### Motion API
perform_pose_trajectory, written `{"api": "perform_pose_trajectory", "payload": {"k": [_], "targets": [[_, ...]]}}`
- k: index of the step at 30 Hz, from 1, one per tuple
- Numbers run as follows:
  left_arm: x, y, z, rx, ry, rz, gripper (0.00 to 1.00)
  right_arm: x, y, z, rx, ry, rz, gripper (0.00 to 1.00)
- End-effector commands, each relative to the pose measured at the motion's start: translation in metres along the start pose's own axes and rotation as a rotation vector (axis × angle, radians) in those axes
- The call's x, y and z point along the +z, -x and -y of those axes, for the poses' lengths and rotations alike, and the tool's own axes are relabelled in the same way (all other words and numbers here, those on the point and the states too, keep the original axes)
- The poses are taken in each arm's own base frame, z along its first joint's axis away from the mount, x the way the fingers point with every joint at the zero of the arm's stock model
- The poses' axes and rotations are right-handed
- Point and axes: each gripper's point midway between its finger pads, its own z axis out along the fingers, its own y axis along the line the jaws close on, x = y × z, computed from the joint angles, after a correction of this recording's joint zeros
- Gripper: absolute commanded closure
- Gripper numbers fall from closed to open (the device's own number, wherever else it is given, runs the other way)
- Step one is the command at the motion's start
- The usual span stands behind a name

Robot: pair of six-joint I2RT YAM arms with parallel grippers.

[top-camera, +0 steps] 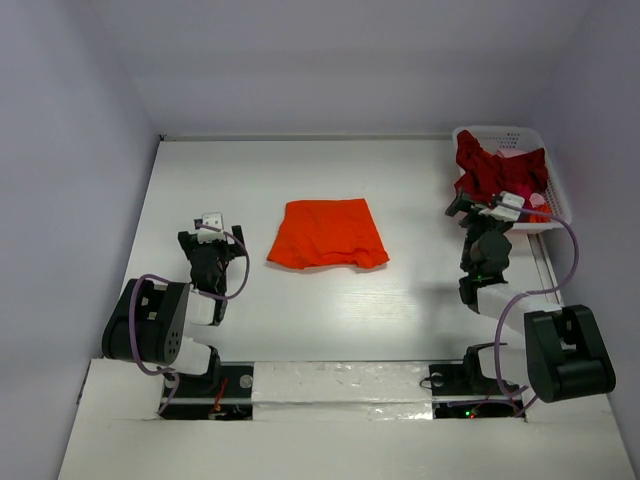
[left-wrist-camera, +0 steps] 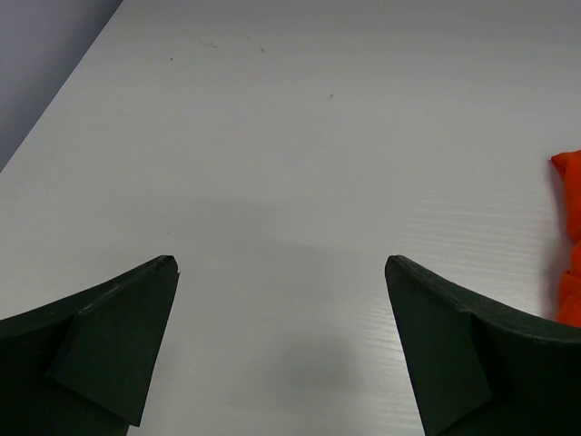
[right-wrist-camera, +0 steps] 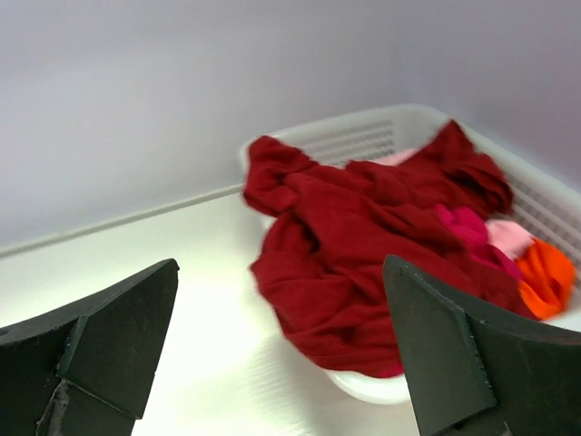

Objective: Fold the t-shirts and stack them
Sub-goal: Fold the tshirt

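A folded bright orange t-shirt (top-camera: pixel 328 233) lies flat in the middle of the table; its edge (left-wrist-camera: pixel 570 236) shows at the right of the left wrist view. Crumpled dark red t-shirts (top-camera: pixel 495 170) fill a white lattice basket (top-camera: pixel 556 190) at the back right and spill over its left rim (right-wrist-camera: pixel 363 263). My left gripper (top-camera: pixel 212 222) hovers open over bare table left of the orange shirt, nothing between its fingers (left-wrist-camera: pixel 118 336). My right gripper (top-camera: pixel 484 207) is open just in front of the basket, facing the red cloth, apart from it.
Pink and orange cloth (right-wrist-camera: pixel 526 259) lies in the basket under the red shirts. Grey walls close the table at the back and both sides. Purple cables (top-camera: pixel 560 260) loop off both arms near their bases.
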Motion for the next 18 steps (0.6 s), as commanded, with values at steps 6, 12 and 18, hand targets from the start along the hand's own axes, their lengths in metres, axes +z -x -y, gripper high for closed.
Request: {"api": "perform_pose_trajectory", "payload": {"k": [6,12,18], "targets": [[0.005,0.087,0.000,-0.091,-0.001,0.328,0.01,-0.013,0.032,-0.016,-0.007,0.146,0.173,0.00],[0.005,0.087,0.000,-0.091,-0.001,0.328,0.01,-0.007,0.026,0.008,0.056,-0.005,0.188,0.00],[0.005,0.087,0.000,-0.090,-0.001,0.327,0.01,0.001,0.017,0.004,0.066,0.001,0.113,0.00]]}}
